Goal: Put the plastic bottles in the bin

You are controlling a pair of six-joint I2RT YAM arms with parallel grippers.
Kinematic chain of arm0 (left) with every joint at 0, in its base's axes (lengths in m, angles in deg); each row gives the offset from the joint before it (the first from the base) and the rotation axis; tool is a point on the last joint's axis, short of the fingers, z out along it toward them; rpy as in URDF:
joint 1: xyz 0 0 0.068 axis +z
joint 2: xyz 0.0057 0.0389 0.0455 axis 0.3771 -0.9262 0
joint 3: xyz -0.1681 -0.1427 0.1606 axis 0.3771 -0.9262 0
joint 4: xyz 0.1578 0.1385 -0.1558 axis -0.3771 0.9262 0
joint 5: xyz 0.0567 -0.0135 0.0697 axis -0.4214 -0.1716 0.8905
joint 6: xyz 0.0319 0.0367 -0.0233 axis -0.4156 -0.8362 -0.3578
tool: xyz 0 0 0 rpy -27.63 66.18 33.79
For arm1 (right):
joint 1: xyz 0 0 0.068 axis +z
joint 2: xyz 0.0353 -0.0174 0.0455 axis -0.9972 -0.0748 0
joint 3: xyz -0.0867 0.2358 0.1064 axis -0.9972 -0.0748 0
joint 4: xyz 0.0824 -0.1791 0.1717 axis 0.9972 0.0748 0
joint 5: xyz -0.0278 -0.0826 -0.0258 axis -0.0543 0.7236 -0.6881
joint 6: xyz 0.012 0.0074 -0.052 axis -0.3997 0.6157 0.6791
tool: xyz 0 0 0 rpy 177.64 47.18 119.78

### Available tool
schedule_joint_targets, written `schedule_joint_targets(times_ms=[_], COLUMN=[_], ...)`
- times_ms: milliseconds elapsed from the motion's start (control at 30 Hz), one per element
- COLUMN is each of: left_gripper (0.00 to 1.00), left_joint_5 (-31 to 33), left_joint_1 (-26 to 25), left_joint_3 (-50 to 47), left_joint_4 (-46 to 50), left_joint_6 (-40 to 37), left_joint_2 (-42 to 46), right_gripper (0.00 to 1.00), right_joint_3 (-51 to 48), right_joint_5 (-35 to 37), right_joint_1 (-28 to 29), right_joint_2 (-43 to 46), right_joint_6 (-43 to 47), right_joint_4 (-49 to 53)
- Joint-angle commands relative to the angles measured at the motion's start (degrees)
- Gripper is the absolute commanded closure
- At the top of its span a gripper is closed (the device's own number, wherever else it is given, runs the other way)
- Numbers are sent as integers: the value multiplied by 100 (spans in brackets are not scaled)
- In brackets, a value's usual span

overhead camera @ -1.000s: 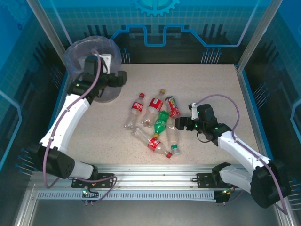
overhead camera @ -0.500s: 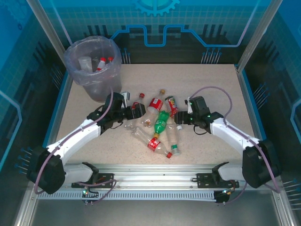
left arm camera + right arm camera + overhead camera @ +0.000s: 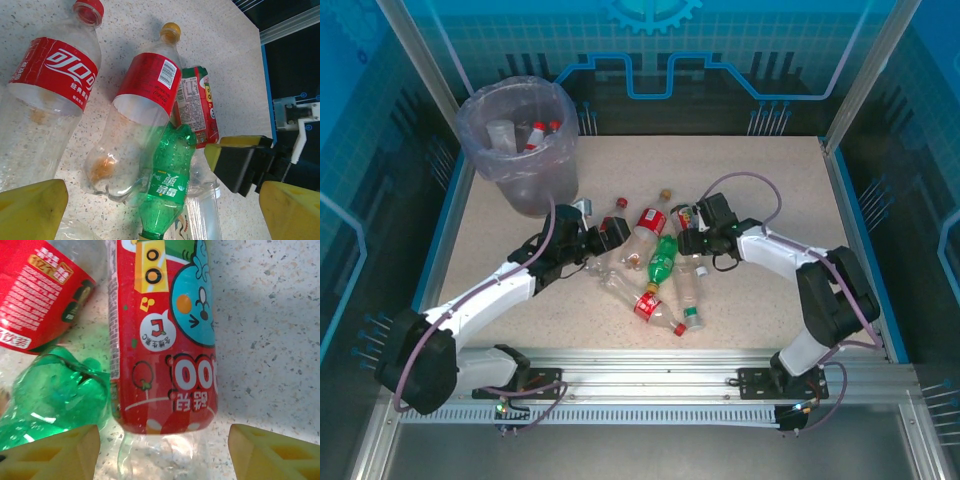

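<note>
— Where is the bin?
— The bin (image 3: pixel 535 190) stands at 10 o'clock on the table (image 3: pixel 780 200). Some bottles (image 3: pixel 535 133) lie inside it, and two show red caps.
— And the other bottles?
— They lie close together in the middle of the table. A green bottle (image 3: pixel 663 258) is in the centre of the group. A gold-cap bottle (image 3: pixel 648 222) lies at its 11 o'clock, a red-cap bottle (image 3: pixel 50 75) further toward 9 o'clock, and a cartoon-label bottle (image 3: pixel 165 340) at 1 o'clock.
— What about the left gripper?
— The left gripper (image 3: pixel 610 234) is held well up at the 9 o'clock side of the group, over the red-cap bottle. Its fingers (image 3: pixel 30 210) are spread wide and hold nothing.
— And the right one?
— The right gripper (image 3: pixel 686 243) is at the 3 o'clock side. Its fingers (image 3: pixel 275 455) are wide apart, one on each side of the clear neck end of the cartoon-label bottle. I cannot tell if they touch it.
</note>
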Motion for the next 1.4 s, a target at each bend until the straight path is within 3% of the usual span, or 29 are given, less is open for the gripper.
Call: schedule_joint_targets(times_ms=[0, 200, 467, 633, 800, 1167, 1367], left_gripper=[1, 1, 1, 1, 1, 1, 1], left_joint_5=[20, 239, 237, 109, 73, 138, -586], left_joint_1=[-62, -63, -57, -63, -57, -58, 50], left_joint_3=[-158, -325, -283, -300, -291, -344, -616], left_joint_4=[-78, -63, -125, -289, -320, -203, -1505], left_joint_6=[-26, -38, -72, 25, 25, 12, 783], left_joint_2=[144, 297, 149, -30, -71, 124, 105], right_gripper=[33, 36, 40, 23, 22, 38, 43], right_joint_3=[190, 201, -327, -702, -889, -1033, -1293], right_joint_5=[199, 84, 63, 30, -57, 42, -35], right_joint_1=[50, -98, -557, -646, -737, -815, -814], right_joint_2=[-186, -425, 18, 207, 228, 394, 912], right_joint_6=[-11, 68, 92, 156, 129, 327, 466], right_joint_4=[1, -75, -135, -43, -207, -691, -782])
